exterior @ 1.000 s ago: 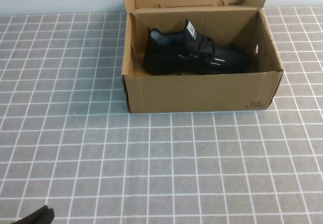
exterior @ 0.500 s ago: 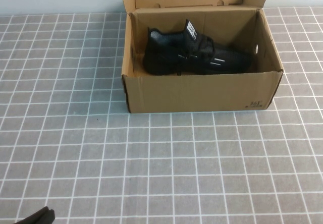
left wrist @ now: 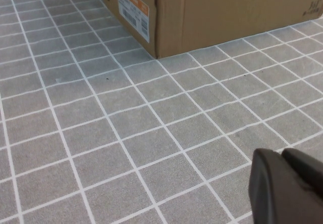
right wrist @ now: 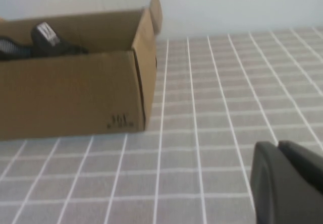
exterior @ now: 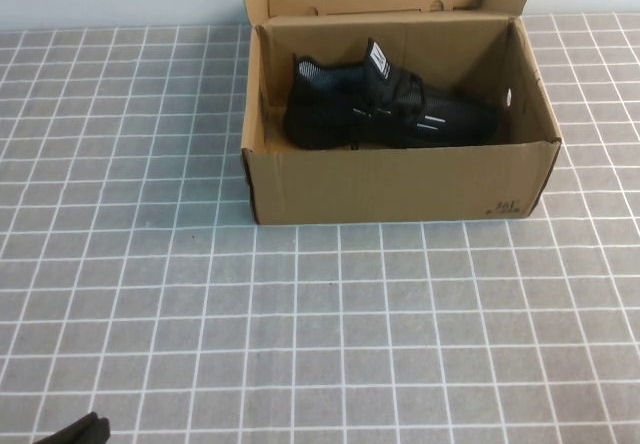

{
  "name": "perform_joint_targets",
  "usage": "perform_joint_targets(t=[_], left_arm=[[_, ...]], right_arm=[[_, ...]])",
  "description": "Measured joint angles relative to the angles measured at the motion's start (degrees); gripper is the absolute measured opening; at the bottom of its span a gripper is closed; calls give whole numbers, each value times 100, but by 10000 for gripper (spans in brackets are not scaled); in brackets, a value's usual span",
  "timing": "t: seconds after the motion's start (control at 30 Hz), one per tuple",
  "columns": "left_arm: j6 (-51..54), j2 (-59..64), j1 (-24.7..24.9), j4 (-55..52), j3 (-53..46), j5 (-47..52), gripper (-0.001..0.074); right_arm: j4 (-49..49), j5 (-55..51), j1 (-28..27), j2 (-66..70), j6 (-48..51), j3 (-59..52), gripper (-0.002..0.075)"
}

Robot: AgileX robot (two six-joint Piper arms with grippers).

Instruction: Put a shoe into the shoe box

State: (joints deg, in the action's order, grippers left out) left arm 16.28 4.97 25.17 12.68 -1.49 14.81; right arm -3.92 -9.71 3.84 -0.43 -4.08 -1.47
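A grey tiled table (exterior: pixel 330 324) carries the open shoe box (exterior: pixel 400 182), its flaps raised. The black shoe (exterior: pixel 385 112) lies inside the box on its floor, toe toward the box's right wall. The left gripper (exterior: pixel 75 431), fingers closed and empty, sits well in front of the box's left corner. The right gripper (right wrist: pixel 287 183), also closed on nothing, is moving above the table off to the box's right.

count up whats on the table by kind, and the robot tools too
shoe: 1, black, lying inside the box
shoe box: 1, brown cardboard, flaps open
left tool: 1, shut, empty, low at the table's near left corner
right tool: 1, shut, empty, off to the box's right, out of the high view
total: 4
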Motion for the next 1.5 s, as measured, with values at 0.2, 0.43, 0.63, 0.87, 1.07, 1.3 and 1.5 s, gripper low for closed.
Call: perform_joint_targets(t=[0.2,0.43,0.63,0.87,1.07,1.3,1.5], left_arm=[[0,0,0,0,0,0,-1],[-3,0,0,0,0,0,-1],[-3,0,0,0,0,0,-1],[-13,0,0,0,0,0,-1],[-13,0,0,0,0,0,-1],[-91,0,-124,-486,0,-89,-1],[-715,-213,-1472,-744,0,-861,-1]], right_arm=[[-12,-638,-23,0,0,0,-16],[-12,-991,-23,0,0,0,-16],[-12,-996,-23,0,0,0,-16],[-12,-1005,-23,0,0,0,-16],[-12,-1005,-23,0,0,0,-16],[-12,-1005,-23,0,0,0,-16],[-12,-1005,-23,0,0,0,-16]])
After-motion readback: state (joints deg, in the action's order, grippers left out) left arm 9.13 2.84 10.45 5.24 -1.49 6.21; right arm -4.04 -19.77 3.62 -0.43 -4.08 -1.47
